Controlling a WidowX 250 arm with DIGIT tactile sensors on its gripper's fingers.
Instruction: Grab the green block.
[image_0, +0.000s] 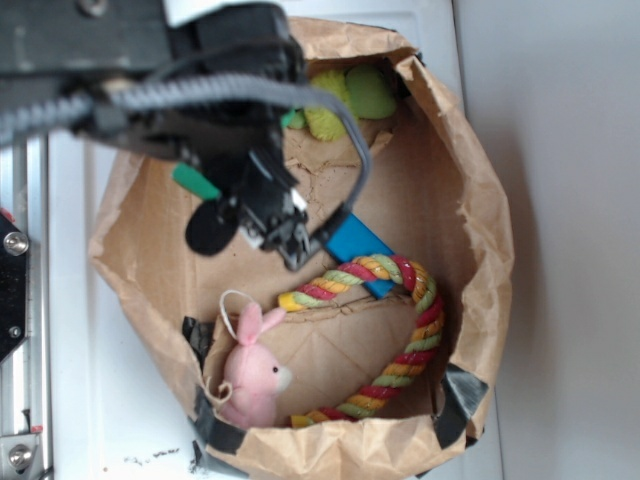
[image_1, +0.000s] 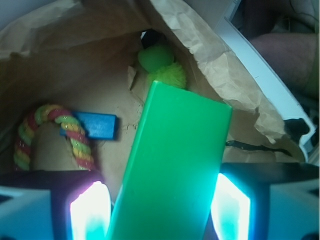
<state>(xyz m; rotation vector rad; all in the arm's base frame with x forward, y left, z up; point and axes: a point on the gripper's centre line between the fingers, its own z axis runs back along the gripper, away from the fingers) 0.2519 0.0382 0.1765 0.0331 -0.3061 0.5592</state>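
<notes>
The green block (image_1: 180, 160) is a smooth flat slab that fills the middle of the wrist view, tilted and raised above the bag floor. My gripper (image_1: 160, 200) is shut on it, with one glowing finger (image_1: 87, 212) against its left edge and the other close against its right edge. From the exterior view only a small end of the green block (image_0: 195, 183) pokes out beside my gripper (image_0: 240, 215), which hangs inside the bag; the rest is hidden by the arm.
A brown paper bag (image_0: 470, 200) walls the whole workspace. Inside lie a blue block (image_0: 358, 243), a striped rope ring (image_0: 420, 330), a pink bunny (image_0: 252, 370) and a lime-green plush toy (image_0: 345, 98) at the far end.
</notes>
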